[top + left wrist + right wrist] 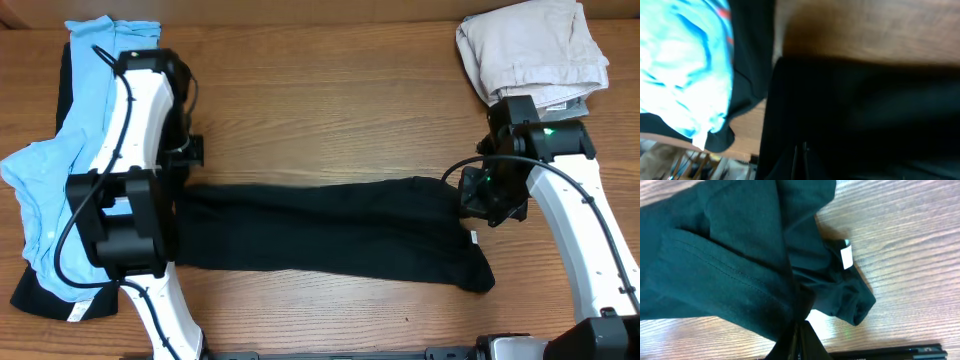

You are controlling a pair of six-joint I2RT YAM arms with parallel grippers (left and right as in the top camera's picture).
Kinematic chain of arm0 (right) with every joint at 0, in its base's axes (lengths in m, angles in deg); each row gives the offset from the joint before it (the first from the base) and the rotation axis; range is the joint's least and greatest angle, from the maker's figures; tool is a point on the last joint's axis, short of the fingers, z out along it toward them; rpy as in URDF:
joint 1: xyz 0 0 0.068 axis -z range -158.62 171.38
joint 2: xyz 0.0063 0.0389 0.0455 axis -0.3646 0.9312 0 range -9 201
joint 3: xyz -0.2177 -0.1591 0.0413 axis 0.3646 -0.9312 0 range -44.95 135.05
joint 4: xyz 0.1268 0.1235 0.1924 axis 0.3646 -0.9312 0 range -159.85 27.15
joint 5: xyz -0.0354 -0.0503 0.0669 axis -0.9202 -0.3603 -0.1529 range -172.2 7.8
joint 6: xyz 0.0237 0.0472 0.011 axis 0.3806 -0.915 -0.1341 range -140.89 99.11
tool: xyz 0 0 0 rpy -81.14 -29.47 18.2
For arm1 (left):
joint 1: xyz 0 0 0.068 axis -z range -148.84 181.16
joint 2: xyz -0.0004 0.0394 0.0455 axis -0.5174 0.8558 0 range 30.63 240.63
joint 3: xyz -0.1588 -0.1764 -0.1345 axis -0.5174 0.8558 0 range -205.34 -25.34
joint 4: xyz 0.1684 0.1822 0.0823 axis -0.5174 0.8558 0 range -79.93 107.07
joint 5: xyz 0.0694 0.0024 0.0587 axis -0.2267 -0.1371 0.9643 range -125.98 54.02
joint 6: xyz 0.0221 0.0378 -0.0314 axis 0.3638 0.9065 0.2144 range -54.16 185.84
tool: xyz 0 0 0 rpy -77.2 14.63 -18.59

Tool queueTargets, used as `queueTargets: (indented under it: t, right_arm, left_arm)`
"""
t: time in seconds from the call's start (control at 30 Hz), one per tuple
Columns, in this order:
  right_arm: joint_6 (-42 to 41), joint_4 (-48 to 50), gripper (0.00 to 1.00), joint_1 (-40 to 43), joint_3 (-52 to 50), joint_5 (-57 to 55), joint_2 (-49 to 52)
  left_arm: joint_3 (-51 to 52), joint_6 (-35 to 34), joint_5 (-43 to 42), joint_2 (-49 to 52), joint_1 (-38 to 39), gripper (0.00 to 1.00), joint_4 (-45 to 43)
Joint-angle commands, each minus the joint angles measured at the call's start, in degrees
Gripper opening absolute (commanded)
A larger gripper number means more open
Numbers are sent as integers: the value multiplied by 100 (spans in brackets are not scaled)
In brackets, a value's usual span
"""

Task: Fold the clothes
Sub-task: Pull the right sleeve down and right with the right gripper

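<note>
Right gripper (801,332) closed, pinching a bunched edge of the black garment (730,255); its white label (846,258) sits just beside the pinch. Left gripper (802,155) likewise closed on the opposite end, dark cloth filling its view. Garment lies as a long band across the wooden table (330,90), spanning between the two grippers. Judgement: light, limp knit, not slippery; will sag and crease wherever unsupported, so take hold at hems or corners, both ends together. Farther off: light blue garments (40,200) heaped beyond the left arm, beige folded garment (535,50) behind the right arm.
</note>
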Motion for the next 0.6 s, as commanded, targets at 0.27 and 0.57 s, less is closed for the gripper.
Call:
queueTargets:
  t: [0.27, 0.57]
  right_arm:
    - [-22, -278, 6, 623, -444, 28, -133]
    - [-4, -177, 61, 852, -566, 94, -133]
  left_arm:
    - [1803, -179, 186, -151, 15, 20, -629]
    - [1825, -275, 212, -151, -26, 100, -935]
